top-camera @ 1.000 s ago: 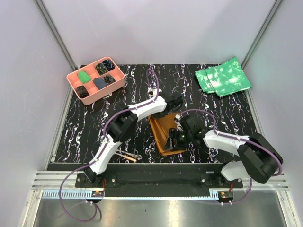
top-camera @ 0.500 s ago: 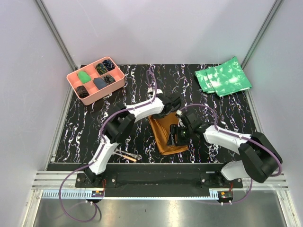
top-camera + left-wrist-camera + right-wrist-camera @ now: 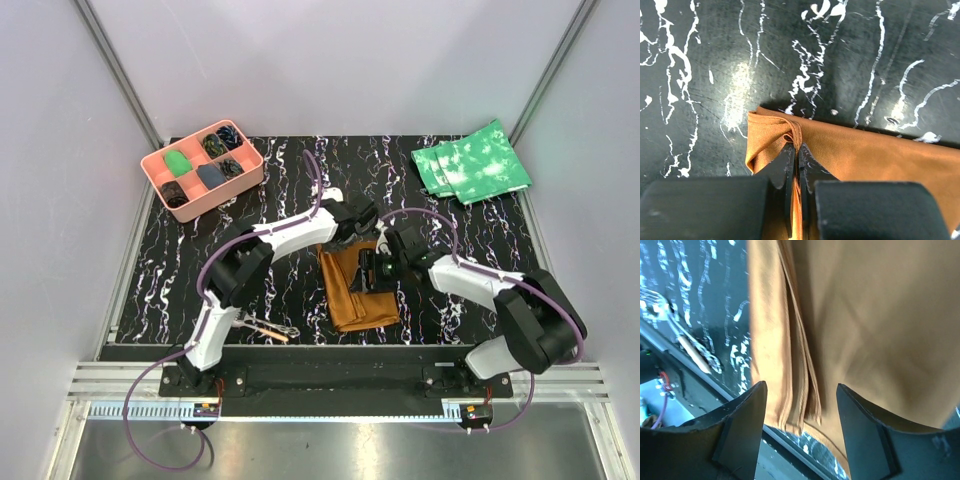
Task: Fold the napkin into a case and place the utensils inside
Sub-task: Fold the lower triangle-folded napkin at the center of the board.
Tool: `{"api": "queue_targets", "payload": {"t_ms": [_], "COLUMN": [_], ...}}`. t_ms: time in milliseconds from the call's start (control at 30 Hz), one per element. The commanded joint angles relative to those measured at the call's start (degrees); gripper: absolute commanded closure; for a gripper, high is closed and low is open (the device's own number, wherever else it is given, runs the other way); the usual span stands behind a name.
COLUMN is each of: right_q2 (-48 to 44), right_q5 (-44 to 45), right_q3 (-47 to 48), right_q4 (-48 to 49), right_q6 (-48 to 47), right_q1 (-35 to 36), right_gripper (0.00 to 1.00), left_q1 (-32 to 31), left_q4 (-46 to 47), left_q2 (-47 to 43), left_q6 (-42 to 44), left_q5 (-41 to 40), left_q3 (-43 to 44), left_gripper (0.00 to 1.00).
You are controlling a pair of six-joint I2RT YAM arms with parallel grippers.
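The rust-brown napkin [image 3: 358,290] lies folded into a narrow oblong of several layers on the black marbled table. My left gripper [image 3: 352,236] is shut on its far edge, pinching a bunched fold of the cloth [image 3: 796,134]. My right gripper [image 3: 372,272] is open just above the napkin's right part, jaws spread over the layered cloth [image 3: 805,365]. The utensils [image 3: 268,328], a small silver fork and a slim piece with an orange-tan end, lie near the front edge to the left; they also show in the right wrist view [image 3: 687,347].
A pink compartment tray [image 3: 201,169] stands at the back left. Green mottled cloths [image 3: 470,164] lie at the back right. The table's front edge and metal rail [image 3: 330,352] run close below the napkin.
My right gripper has moved toward the back of the table. The napkin's far end has been drawn along, and the cloth now lies straighter and longer.
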Motion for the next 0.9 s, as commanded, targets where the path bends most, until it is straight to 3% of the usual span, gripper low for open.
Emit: {"api": "queue_targets", "payload": {"t_ms": [0,167,300,433,633,700,800,867], "right_q2": [2.7,5.1,5.6,6.6,9.8,10.1,8.9,7.3], "right_q5": [-4.3,-6.1,-7.3,-9.0,-10.5,-10.5,-11.3,-11.5], "right_q3": [2.4,0.1,-1.5,-3.3,-5.2,-5.1,-6.1,-7.7], "right_q4": [7.9,12.7,15.2,18.4,23.8,23.5,23.2,23.0], "right_q6": [-0.8,1.5,2.1,4.6,7.6,8.2,10.2,10.6], "right_q1": [-0.9,-1.1,-1.1,-1.1,-1.1,-1.1,-1.5,-2.0], "right_gripper": [0.34,0.35,0.40,0.52,0.54,0.69,0.95,0.99], "left_q1": [0.1,0.2,0.2,0.2,0.2,0.2,0.5,0.5], "left_q4": [2.4,2.8,2.8,2.9,2.9,2.9,2.9,3.3], "left_q2": [-4.9,-5.5,-5.2,-4.5,-4.3,-4.2,-4.4,-5.0], "left_q6": [1.0,0.6,-0.1,-0.9,-1.7,-1.9,-0.8,1.5], "left_q5": [3.0,4.5,5.2,5.9,6.1,6.1,5.3,4.0], "left_q3": [-0.8,-0.9,-0.5,-0.1,0.4,0.5,0.6,0.5], "left_gripper": [0.96,0.97,0.98,0.99,0.97,0.96,0.87,0.68]}}
